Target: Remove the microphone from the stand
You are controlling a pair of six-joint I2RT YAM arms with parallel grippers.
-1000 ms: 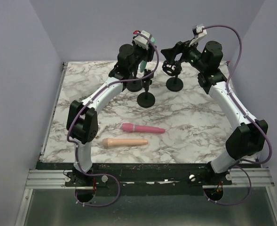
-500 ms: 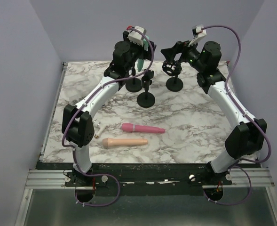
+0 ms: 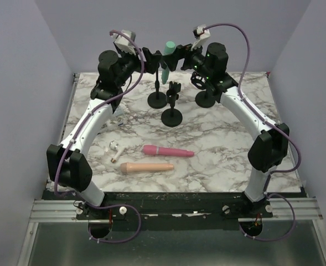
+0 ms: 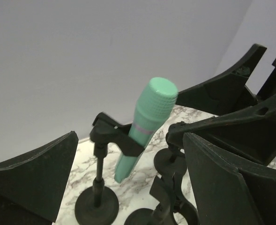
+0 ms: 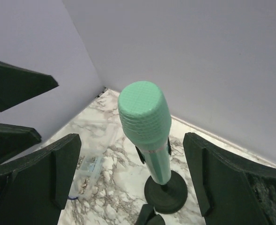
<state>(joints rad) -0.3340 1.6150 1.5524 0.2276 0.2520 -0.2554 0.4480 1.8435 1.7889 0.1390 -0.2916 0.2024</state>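
A mint-green microphone (image 3: 167,57) stands tilted in the clip of a black stand (image 3: 157,100) at the back of the table. In the left wrist view the microphone (image 4: 147,123) sits in the clip (image 4: 113,136) above the stand's round base (image 4: 96,207). My left gripper (image 3: 151,56) is open just left of it, touching nothing. On the other side my right gripper (image 3: 179,59) is open too, its fingers (image 5: 226,180) set wide on both sides of the microphone's head (image 5: 144,115), clear of it.
Two empty black stands (image 3: 172,116) (image 3: 205,98) are beside the occupied one. A pink microphone (image 3: 168,151) and a beige one (image 3: 147,167) lie on the marble table (image 3: 229,155). A clear bag of small parts (image 5: 87,169) lies at the left, with a small white object (image 3: 115,148) nearer.
My left gripper has opened, let go of the green microphone and pulled back to the left. The right arm has swung left, up to the microphone.
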